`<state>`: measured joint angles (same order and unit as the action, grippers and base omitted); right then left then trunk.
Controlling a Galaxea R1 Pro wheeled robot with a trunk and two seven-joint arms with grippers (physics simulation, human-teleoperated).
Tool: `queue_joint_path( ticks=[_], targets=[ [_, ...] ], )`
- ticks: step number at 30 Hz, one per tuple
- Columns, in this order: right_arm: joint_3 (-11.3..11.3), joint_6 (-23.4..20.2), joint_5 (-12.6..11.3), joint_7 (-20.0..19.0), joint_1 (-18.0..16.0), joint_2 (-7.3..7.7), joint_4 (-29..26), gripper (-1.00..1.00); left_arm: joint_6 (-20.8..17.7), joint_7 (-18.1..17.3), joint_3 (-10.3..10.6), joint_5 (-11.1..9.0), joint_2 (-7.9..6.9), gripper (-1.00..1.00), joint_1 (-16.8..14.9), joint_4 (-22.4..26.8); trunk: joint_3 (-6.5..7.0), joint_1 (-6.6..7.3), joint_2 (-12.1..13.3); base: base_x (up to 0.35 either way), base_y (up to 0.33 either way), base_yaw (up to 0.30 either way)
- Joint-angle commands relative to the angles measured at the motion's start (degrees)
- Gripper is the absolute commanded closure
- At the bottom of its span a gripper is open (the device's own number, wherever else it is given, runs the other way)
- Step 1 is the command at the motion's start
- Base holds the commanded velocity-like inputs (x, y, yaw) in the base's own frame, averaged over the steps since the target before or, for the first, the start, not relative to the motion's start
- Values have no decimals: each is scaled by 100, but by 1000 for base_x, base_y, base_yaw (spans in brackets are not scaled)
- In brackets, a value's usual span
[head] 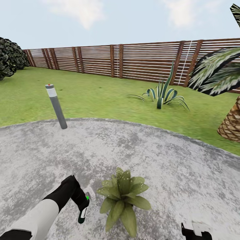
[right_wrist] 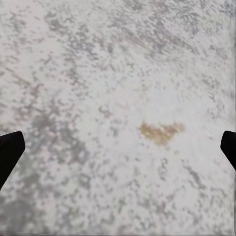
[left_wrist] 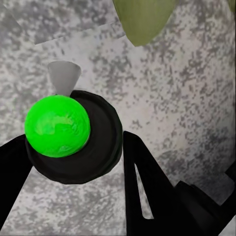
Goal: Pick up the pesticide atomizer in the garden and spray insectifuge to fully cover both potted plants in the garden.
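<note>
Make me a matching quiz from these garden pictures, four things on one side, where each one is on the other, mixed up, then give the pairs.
Things:
1. pesticide atomizer
2. potted plant
3. striped agave
4. grey bollard light

Places:
A. on the lawn in front of the fence
B. in the left gripper
C. at the far edge of the stone patio, leaning
D. on the patio, just right of the left gripper

Pairs: 1-B, 2-D, 3-A, 4-C
</note>
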<state>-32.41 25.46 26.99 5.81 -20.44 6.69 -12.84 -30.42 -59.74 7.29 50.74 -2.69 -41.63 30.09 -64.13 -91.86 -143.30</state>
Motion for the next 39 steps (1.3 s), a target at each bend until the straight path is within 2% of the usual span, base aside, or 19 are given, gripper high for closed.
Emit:
queue_joint_path(
  ticks=[1, 12, 22, 31, 39],
  targets=[
    [-29, 21, 61, 26, -4, -1, 9, -100, -48, -29, 23, 6, -3, 100, -3, 11, -5, 3, -2, -199, -233, 250],
    [-29, 21, 61, 26, -4, -1, 19, -100, -51, -32, 31, 6, -10, 100, -3, 11, -5, 3, -2, -4, -204, 268],
    [-29, 21, 59, 26, -4, -20, 10, -100, -51, -37, 27, 6, -56, 100, -2, 5, -5, 3, -2, -2, -34, 81],
    [-29, 21, 60, 26, -5, -18, 9, -100, -51, -29, 10, 6, -80, 100, -3, -2, -5, 3, -2, -199, -198, 79],
    [-29, 21, 61, 26, -5, -18, 9, -100, -60, -29, 3, 6, -81, 100, 1, -3, -5, 3, -2, -28, -19, 92]
  ],
)
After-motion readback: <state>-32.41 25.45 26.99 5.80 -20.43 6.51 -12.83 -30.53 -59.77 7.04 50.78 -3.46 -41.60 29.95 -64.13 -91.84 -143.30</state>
